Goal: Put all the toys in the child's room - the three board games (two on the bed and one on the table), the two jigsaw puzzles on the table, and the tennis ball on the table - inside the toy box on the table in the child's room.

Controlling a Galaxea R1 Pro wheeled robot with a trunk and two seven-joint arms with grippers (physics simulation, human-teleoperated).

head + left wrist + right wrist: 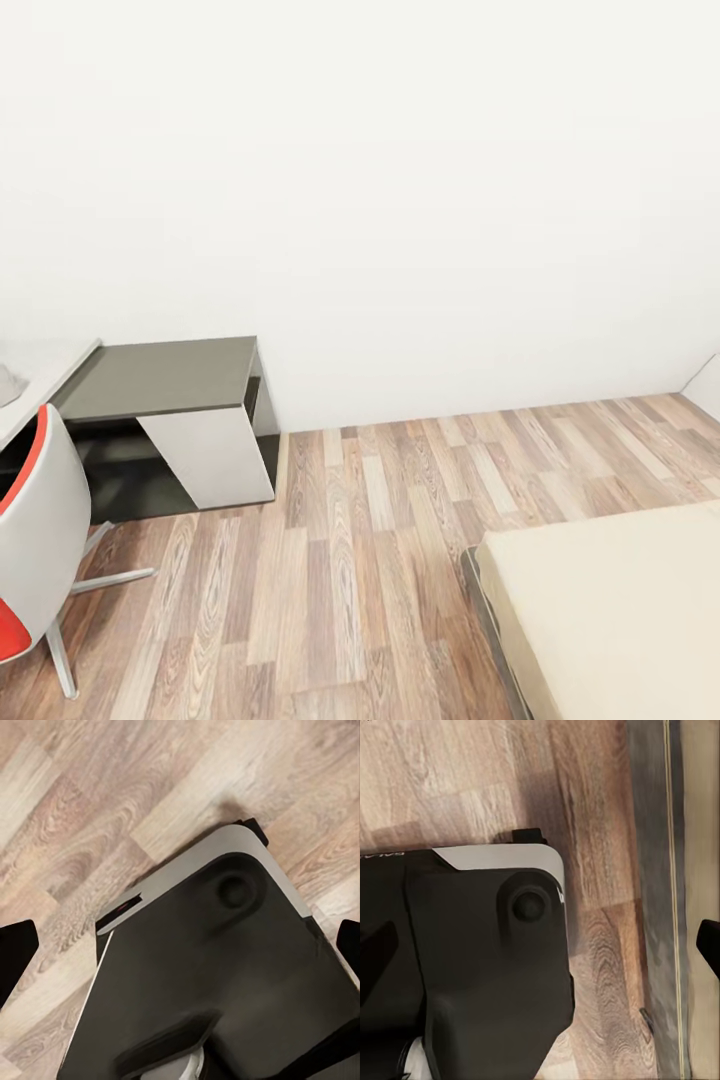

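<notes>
White-walled room, plank floor (380,560); desk (45,375) far left, bed (620,600) corner at right, its visible part bare; both my pincers spread apart, empty; toys not visible, progress unclear

A white wall (400,180) stands behind a wood floor (360,560). The table (160,378) and a red chair (35,540) are left; the bed (620,600) is right.
</notes>
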